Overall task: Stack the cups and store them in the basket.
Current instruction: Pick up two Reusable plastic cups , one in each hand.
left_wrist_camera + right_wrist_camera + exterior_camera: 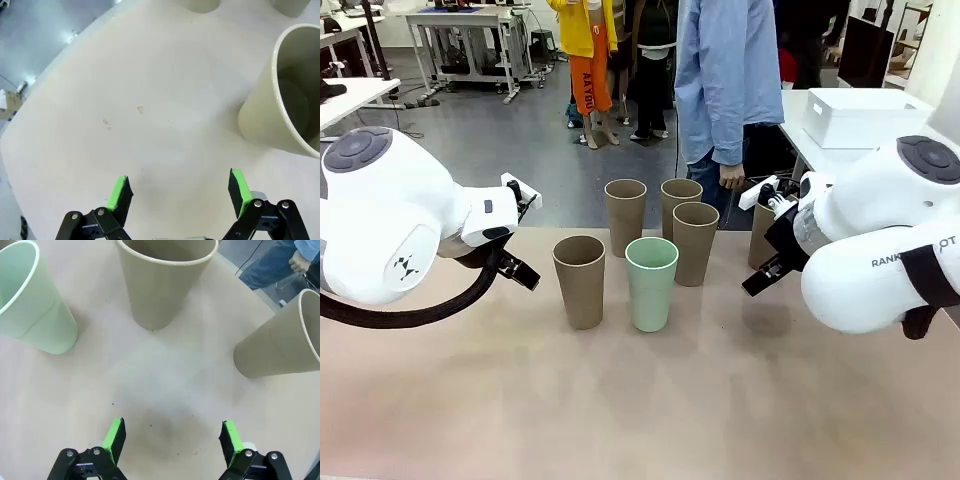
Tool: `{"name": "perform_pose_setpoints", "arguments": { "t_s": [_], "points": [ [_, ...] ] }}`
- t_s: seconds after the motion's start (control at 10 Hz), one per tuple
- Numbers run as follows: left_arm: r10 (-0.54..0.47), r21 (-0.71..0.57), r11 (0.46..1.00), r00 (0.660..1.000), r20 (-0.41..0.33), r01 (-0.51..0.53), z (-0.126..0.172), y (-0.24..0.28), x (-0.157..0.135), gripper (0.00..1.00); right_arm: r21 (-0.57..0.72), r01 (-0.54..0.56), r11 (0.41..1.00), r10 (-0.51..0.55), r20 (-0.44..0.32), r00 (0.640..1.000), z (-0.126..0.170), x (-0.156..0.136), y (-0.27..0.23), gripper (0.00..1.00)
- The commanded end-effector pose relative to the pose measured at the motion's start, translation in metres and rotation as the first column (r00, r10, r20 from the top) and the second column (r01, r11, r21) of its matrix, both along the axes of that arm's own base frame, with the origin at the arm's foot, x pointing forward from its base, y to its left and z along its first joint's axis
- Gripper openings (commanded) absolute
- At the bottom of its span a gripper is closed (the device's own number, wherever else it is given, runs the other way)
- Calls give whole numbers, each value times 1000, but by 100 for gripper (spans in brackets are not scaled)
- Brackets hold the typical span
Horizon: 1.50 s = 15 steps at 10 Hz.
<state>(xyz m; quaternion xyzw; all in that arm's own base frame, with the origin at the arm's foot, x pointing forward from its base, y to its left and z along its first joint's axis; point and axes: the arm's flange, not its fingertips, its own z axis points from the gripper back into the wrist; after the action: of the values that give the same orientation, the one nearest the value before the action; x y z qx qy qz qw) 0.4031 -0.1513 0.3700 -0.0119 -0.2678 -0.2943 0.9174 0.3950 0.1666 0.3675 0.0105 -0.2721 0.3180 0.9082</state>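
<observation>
Five cups stand grouped mid-table: a tan cup (579, 280), the mint green cup (651, 283), and three tan cups behind them (625, 216) (681, 205) (695, 242). Another tan cup (760, 238) is half hidden behind my right arm. My left gripper (177, 192) is open over bare table, with a tan cup (280, 95) off its right finger. My right gripper (172, 437) is open and empty above the table, facing the mint cup (35, 305) and two tan cups (165, 280) (280, 345). The white basket (865, 115) sits on a side table at the back right.
A person in a blue shirt (730, 80) stands at the far edge, one hand (731, 177) hanging by the table. The beige table (640, 400) has free room in front of the cups. Both arms hover at the sides.
</observation>
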Motion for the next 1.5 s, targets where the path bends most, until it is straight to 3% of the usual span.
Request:
{"name": "perform_pose_setpoints", "arguments": {
  "t_s": [0.0,1.0,1.4],
  "points": [
    [0,0,1000,1000,0,0,0,0,0,100,3,-4,1000,4,5,1000,3,0,2,100],
    [0,0,1000,1000,0,0,0,0,0,100,-1,-1,1000,1,0,1000,0,0,0,100],
    [-134,-80,988,989,-61,129,91,52,20,100,63,-13,998,14,-25,1000,99,24,-26,100]
  ]
}}
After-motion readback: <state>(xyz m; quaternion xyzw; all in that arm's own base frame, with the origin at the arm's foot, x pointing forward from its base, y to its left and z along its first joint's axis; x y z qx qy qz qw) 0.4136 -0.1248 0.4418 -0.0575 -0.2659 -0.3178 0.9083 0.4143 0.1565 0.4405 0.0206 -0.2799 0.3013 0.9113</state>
